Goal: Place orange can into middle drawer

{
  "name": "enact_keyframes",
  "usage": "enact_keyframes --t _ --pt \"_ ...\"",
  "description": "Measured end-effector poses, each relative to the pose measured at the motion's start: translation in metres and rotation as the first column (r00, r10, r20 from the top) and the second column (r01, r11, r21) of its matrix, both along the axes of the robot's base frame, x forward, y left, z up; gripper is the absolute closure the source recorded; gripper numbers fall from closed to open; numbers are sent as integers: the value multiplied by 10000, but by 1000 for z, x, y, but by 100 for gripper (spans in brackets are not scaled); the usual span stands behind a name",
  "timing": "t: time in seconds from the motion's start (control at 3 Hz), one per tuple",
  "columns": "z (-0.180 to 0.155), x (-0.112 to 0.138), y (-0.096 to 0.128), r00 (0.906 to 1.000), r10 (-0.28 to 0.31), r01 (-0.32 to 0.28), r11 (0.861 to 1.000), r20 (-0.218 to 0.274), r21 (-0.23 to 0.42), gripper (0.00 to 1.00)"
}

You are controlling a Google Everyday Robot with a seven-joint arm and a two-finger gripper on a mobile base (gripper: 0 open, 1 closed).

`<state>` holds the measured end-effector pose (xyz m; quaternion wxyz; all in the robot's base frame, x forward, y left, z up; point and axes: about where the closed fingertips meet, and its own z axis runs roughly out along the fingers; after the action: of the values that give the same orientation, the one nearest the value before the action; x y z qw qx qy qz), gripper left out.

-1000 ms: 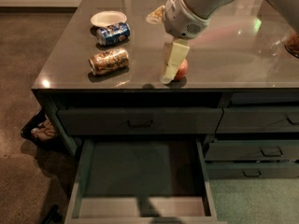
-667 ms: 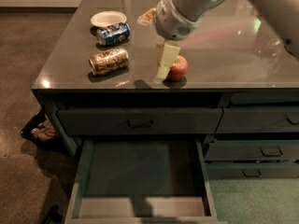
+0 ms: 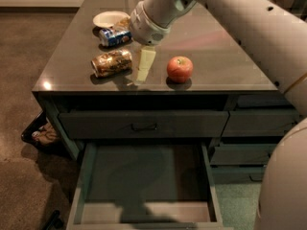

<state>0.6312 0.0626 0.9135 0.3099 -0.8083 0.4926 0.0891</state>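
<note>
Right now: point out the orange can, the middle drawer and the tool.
orange can (image 3: 111, 63): camera view, middle of its side.
middle drawer (image 3: 144, 176): camera view, bare inside floor.
tool (image 3: 140, 76): camera view, lower end, just right of the can.

The orange can (image 3: 111, 63) lies on its side near the front-left of the countertop (image 3: 216, 56). Its mottled orange-brown and gold print faces up, and one silver end points left toward the edge. The gripper (image 3: 142, 73) is low over the countertop just beside the can's right end; whether they touch is unclear. Below, the middle drawer (image 3: 144, 176) is pulled wide open. It's dark grey-green, with a plain flat floor and nothing inside, and it juts out well forward of the cabinet front.
</note>
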Motion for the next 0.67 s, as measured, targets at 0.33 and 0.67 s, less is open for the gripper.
enact_keyframes --t 0.33,0.67 --pt "-1 1 2 10000 31 -31 10000 31 -23 0" --pt "-3 5 9 9998 148 -146 9998 153 -110 0"
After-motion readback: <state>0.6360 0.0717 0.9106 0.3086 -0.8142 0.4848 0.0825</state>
